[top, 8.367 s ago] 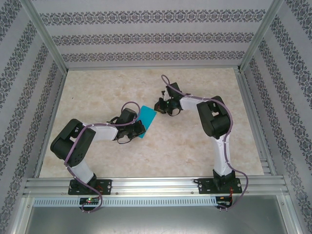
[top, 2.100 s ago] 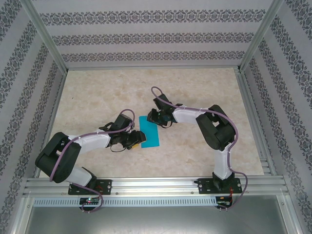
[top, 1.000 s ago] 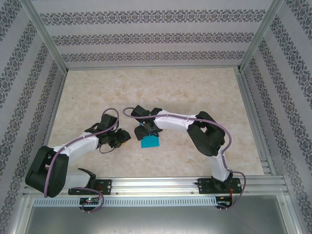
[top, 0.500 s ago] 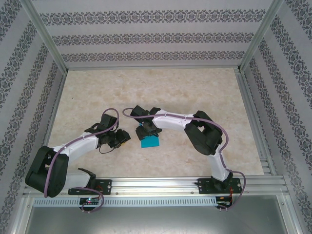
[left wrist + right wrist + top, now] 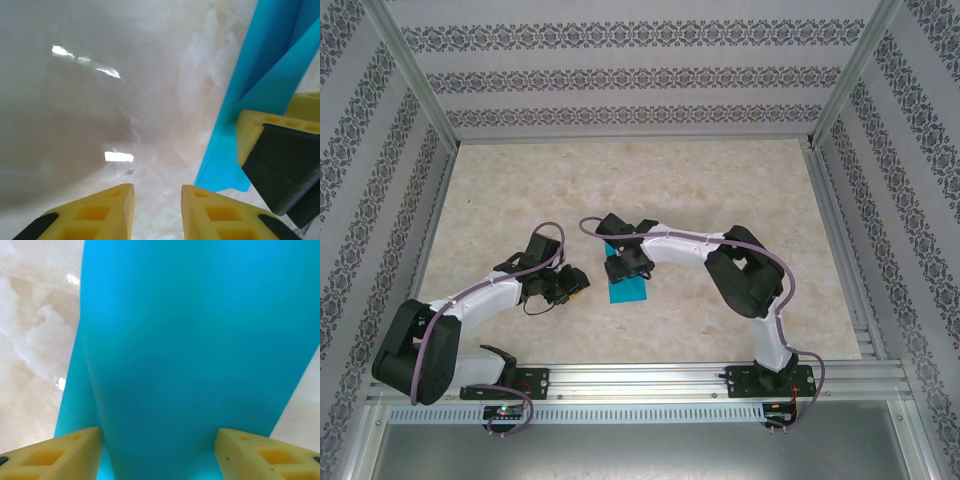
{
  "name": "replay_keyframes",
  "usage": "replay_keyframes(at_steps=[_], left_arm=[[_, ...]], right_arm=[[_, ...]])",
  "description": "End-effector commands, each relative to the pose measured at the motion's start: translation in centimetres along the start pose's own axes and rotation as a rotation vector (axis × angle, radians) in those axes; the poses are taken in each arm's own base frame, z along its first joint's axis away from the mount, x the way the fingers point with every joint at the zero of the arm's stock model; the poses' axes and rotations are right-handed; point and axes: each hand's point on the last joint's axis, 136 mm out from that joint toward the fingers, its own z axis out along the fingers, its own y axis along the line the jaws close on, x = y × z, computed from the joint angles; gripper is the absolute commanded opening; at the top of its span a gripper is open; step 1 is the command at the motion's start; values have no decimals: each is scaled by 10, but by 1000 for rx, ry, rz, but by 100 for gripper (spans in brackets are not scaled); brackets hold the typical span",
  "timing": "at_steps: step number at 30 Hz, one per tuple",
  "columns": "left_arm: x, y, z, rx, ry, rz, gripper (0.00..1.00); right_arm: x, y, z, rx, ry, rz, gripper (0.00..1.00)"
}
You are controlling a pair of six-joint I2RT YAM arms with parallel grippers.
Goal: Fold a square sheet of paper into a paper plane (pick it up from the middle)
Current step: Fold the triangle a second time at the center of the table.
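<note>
Cyan paper [image 5: 628,291] is flimsy and creases easily; you want to pinch mid-fold; right gripper [image 5: 157,434] straddles it, bite unclear; left gripper [image 5: 157,192] slightly parted, empty.

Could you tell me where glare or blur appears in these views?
Left wrist: bright glare patches on the glossy table, veining soft. Right wrist: blue paper evenly lit, one small glint on the table beside it. Top external: even light, no harsh shadows.

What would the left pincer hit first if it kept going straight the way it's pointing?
Most likely the bare table: the left pincer points at open marble, while the blue paper lies just right of that line in its wrist view. Depth is unclear; it might clip the paper's edge.
</note>
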Motion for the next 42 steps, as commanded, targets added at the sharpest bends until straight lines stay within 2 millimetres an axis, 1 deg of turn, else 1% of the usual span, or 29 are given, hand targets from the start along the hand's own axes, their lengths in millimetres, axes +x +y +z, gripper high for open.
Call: replay_keyframes(at_steps=[1, 6, 9, 11, 15, 19, 22, 25, 26, 28, 32, 35, 42], left_arm=[[-6, -32, -4, 135, 5, 70, 31], [-4, -58, -1, 240, 28, 108, 34], [-6, -68, 3, 279, 29, 119, 34], [-10, -74, 5, 304, 19, 145, 34], [-19, -81, 12, 316, -3, 188, 34], [-20, -87, 22, 381, 15, 188, 34], [-19, -84, 28, 390, 22, 177, 35], [-21, -89, 29, 422, 22, 171, 37], [-21, -88, 31, 417, 24, 163, 37], [-22, -84, 34, 400, 28, 156, 37], [-24, -67, 42, 335, 14, 130, 37], [-28, -62, 44, 331, -1, 108, 38], [-19, -66, 45, 392, 41, 118, 39]], right_arm=[[25, 3, 26, -128, 89, 63, 61], [23, 4, 23, -237, 80, 100, 61], [23, 1, 23, -269, 78, 119, 61], [22, -1, 24, -286, 77, 127, 59], [20, -3, 22, -357, 68, 156, 58], [17, -3, 20, -419, 63, 181, 58], [14, -3, 18, -466, 55, 202, 58], [13, -3, 17, -510, 49, 223, 58], [12, -2, 16, -525, 46, 230, 57], [11, -3, 16, -538, 43, 246, 57], [11, -6, 15, -547, 42, 257, 57], [12, -8, 16, -548, 46, 270, 56], [9, -10, 14, -594, 40, 310, 56]])
